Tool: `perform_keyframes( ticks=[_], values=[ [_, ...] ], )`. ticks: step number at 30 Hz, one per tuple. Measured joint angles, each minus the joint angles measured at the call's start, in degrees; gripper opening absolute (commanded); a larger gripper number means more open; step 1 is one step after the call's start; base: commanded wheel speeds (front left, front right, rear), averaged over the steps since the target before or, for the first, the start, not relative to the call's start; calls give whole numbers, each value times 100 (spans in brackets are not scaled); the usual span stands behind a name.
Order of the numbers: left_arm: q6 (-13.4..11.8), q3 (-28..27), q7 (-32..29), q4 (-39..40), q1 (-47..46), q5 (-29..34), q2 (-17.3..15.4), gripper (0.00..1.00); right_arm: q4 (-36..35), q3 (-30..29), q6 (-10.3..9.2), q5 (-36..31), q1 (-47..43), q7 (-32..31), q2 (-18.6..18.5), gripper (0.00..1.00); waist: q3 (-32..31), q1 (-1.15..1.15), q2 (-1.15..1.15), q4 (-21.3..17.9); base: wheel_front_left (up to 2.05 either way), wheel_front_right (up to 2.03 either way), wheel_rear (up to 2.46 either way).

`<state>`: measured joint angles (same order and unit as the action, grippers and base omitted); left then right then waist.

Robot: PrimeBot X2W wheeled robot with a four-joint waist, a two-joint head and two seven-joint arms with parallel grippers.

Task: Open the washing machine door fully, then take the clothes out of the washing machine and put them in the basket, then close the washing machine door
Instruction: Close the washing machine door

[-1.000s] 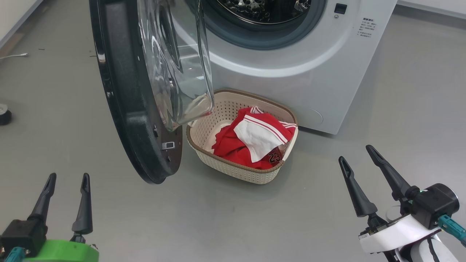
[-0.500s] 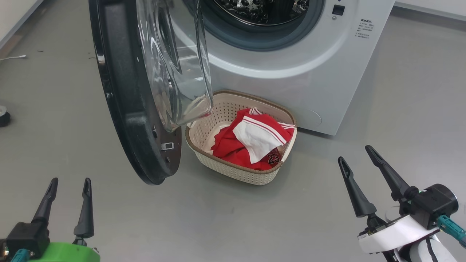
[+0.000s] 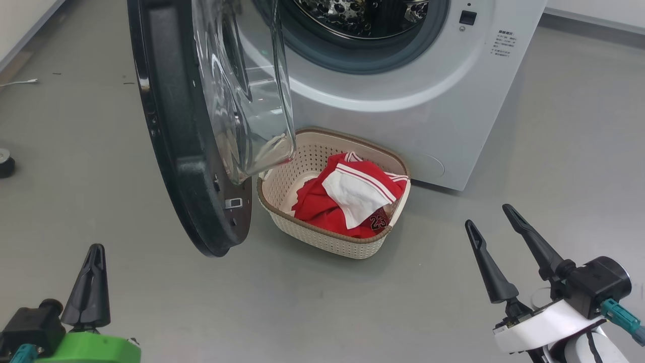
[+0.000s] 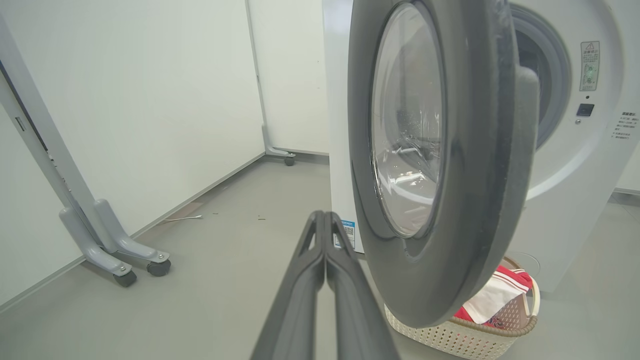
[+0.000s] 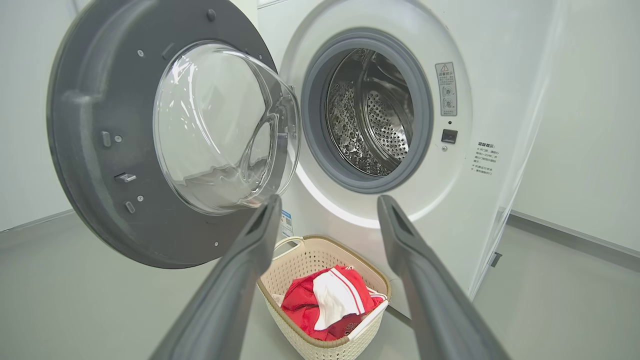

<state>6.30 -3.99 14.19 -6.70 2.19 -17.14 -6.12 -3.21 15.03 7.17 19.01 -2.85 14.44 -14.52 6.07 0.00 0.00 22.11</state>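
Door (image 3: 174, 126) open, clothes (image 3: 322, 209) in basket (image 3: 327, 241), left fingers (image 3: 93, 290) together

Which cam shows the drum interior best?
Right wrist view: it looks straight into the drum, perforated wall visible. Head view catches just its lower arc at the top edge. In the left wrist view the washing machine door largely blocks it.

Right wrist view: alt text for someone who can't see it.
A front-loading washing machine stands with its round door swung open, its steel drum looking empty. Below, red-and-white clothes lie in a cream basket, framed by the open right gripper.
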Motion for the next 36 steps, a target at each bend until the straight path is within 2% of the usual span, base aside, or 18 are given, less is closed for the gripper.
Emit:
perform_keyframes(
  ticks=[6,11,16,20,25,27,31,34,36],
  values=[
    [5,-34,0,-5,-48,-43,-58,0,30,14,0,-1,-2,0,4,100,6,0,0,-31,0,0,0],
    [14,-166,-123,-40,-237,-823,137,0,30,14,0,-2,-4,0,10,100,35,0,0,-64,0,0,0],
    [56,-417,-467,-18,-502,-1789,274,0,23,87,0,-8,-1,0,4,100,106,0,0,-127,0,0,0],
    [56,-705,-924,-27,-756,-2758,387,0,23,82,0,-8,3,0,-12,100,164,0,0,-196,0,0,0],
    [46,-892,-1586,-42,-1033,-3656,392,0,23,71,0,-8,9,0,-52,100,243,0,0,-279,0,0,0],
    [-25,-924,-1906,-62,-1133,-4085,413,0,23,71,0,-8,15,0,-63,100,267,0,0,-314,0,0,0],
    [-204,-1031,-2619,-125,-1305,-5376,482,0,24,75,0,-7,43,0,-76,100,297,0,0,-380,0,0,0],
    [-260,-947,-3007,-99,-1398,-5890,508,0,25,4,0,-5,46,0,-76,100,305,0,0,-412,0,0,0],
    [-390,-1016,-3186,-79,-1464,-6192,508,0,25,-8,0,0,47,0,-76,100,307,0,0,-425,0,0,0]
  ],
)
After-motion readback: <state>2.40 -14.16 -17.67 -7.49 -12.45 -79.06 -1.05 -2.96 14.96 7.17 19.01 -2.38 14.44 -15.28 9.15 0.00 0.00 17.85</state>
